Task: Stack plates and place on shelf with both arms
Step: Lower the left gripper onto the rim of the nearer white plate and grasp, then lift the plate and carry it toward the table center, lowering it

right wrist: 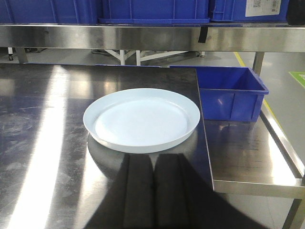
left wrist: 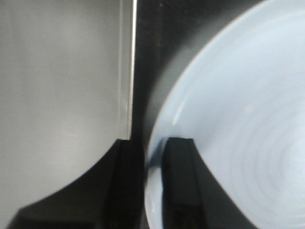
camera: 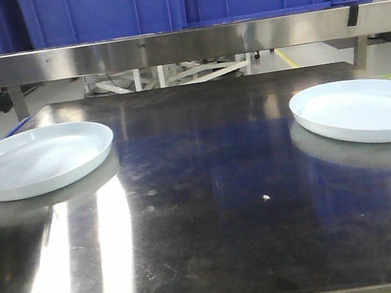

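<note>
At the left edge of the steel table [camera: 213,217] the left plate [camera: 44,159] lies flat; the left gripper [left wrist: 153,143] straddles its rim, one black finger inside and one outside, and seems clamped on it, though that close view is blurred; well apart, on the table's right side, the right plate [right wrist: 142,119] also lies flat; the right gripper [right wrist: 153,162] hangs just short of it, dark fingers together, holding nothing; behind, a steel shelf [camera: 167,47] carries blue bins [camera: 103,10].
</note>
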